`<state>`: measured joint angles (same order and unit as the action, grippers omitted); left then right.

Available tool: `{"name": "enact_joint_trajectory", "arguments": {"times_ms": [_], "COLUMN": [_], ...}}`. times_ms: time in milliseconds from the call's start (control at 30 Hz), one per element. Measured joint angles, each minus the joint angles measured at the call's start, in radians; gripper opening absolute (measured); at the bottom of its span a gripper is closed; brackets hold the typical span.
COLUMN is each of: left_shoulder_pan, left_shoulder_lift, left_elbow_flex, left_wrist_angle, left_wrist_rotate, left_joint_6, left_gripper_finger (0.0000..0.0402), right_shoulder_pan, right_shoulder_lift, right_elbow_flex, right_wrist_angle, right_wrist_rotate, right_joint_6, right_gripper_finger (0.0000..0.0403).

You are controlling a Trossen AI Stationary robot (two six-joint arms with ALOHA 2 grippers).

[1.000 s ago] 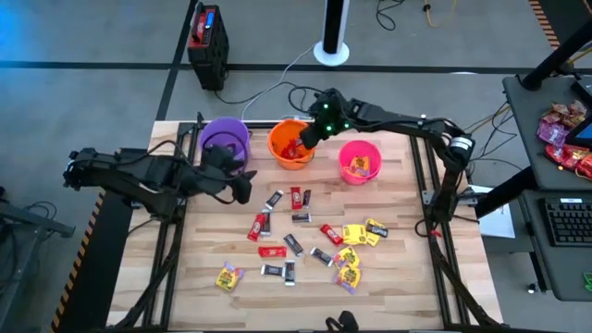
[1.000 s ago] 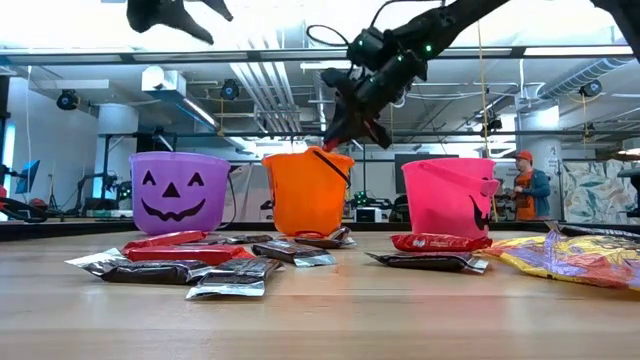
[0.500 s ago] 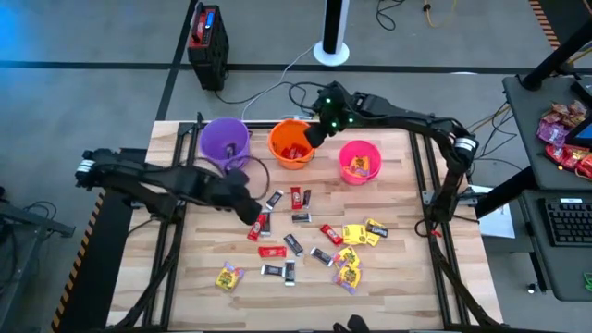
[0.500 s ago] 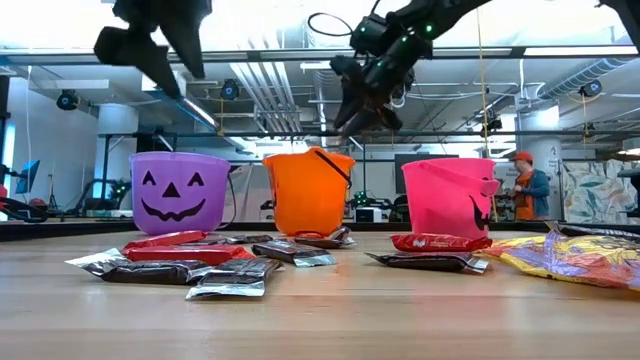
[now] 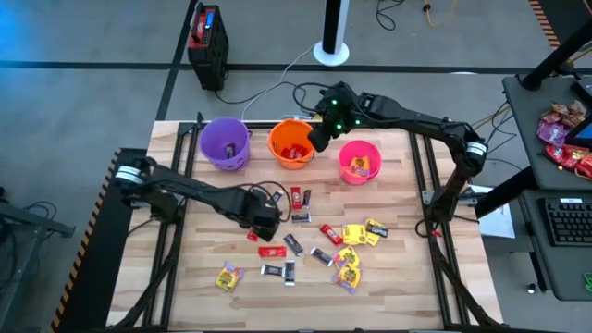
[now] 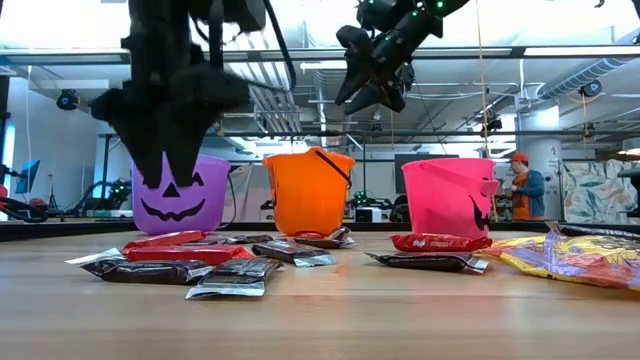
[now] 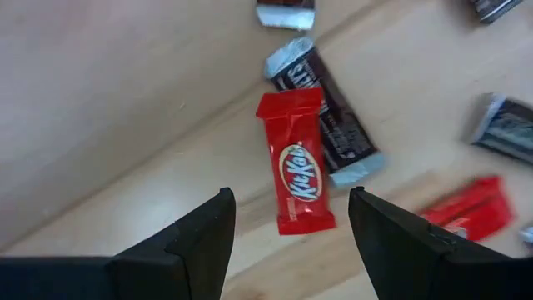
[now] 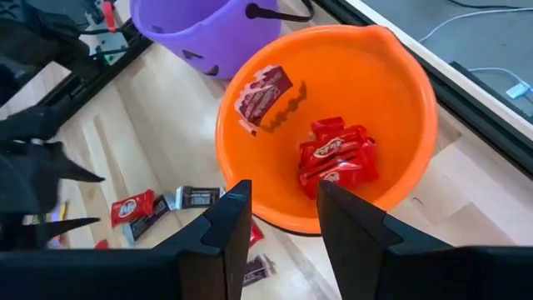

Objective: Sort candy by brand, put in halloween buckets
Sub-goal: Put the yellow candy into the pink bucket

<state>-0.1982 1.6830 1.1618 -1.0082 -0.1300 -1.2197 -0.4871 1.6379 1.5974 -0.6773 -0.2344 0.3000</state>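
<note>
Three buckets stand in a row at the table's far side: purple [image 5: 225, 141], orange [image 5: 291, 143] and pink [image 5: 359, 160]. Red bars, dark bars and yellow packets [image 5: 351, 239] lie scattered on the middle of the table. My left gripper [image 5: 264, 218] hovers open over a red KitKat bar [image 7: 296, 171], which lies flat beside a dark bar [image 7: 329, 117]; its fingers stand on either side of the red bar, above it. My right gripper [image 8: 283, 208] is open above the orange bucket [image 8: 329, 125], which holds red bars [image 8: 337, 158] and one red-and-white piece [image 8: 262, 96].
One more yellow packet lies near the table's near left [image 5: 228, 276]. The pink bucket holds yellow candy. A black box [image 5: 207, 37] sits on the floor beyond the table, a heap of red sweets [image 5: 566, 134] on a side desk at right. A person [image 6: 525, 185] stands far behind.
My left gripper has swung from beside the purple bucket toward the table's middle and down over the scattered bars. My right gripper has risen from the orange bucket's rim to a spot above it.
</note>
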Motion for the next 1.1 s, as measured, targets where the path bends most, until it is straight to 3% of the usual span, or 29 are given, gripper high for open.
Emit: {"name": "enact_joint_trajectory", "arguments": {"times_ms": [233, 367, 433, 500, 600, 767, 967, 1100], "left_shoulder_pan": [0.0, -0.035, -0.066, -0.096, -0.162, -0.268, -0.345, -0.346], "left_shoulder_lift": [0.02, -0.027, -0.055, -0.075, -0.087, -0.046, 0.015, 0.033], "left_elbow_flex": [-0.023, -0.033, -0.031, -0.031, -0.032, -0.04, -0.084, -0.136], "left_wrist_angle": [0.146, 0.209, 0.165, 0.09, 0.037, 0.037, 0.05, 0.101], "left_wrist_rotate": [0.097, 0.169, 0.246, 0.311, 0.312, 0.328, 0.366, 0.311], "left_joint_6": [0.105, 0.323, 0.354, 0.23, -0.023, -0.196, -0.275, -0.236], "left_gripper_finger": [0.0217, 0.0217, 0.0217, 0.0217, 0.0217, 0.0217, 0.0217, 0.0214], "right_shoulder_pan": [0.014, 0.016, 0.016, 0.016, 0.016, 0.017, 0.017, 0.017], "right_shoulder_lift": [-0.002, -0.011, -0.018, -0.029, -0.044, -0.047, -0.047, -0.047], "right_elbow_flex": [0.0, 0.0, 0.0, 0.0, 0.0, -0.001, -0.001, -0.001], "right_wrist_angle": [-0.025, -0.077, -0.105, -0.124, -0.13, -0.127, -0.126, -0.117], "right_wrist_rotate": [0.0, 0.0, 0.0, 0.001, 0.003, 0.019, 0.026, 0.026], "right_joint_6": [-0.002, -0.016, -0.024, -0.031, -0.036, -0.047, -0.078, -0.085], "right_gripper_finger": [0.013, 0.0134, 0.0134, 0.0134, 0.0132, 0.0136, 0.0135, 0.0136]}}
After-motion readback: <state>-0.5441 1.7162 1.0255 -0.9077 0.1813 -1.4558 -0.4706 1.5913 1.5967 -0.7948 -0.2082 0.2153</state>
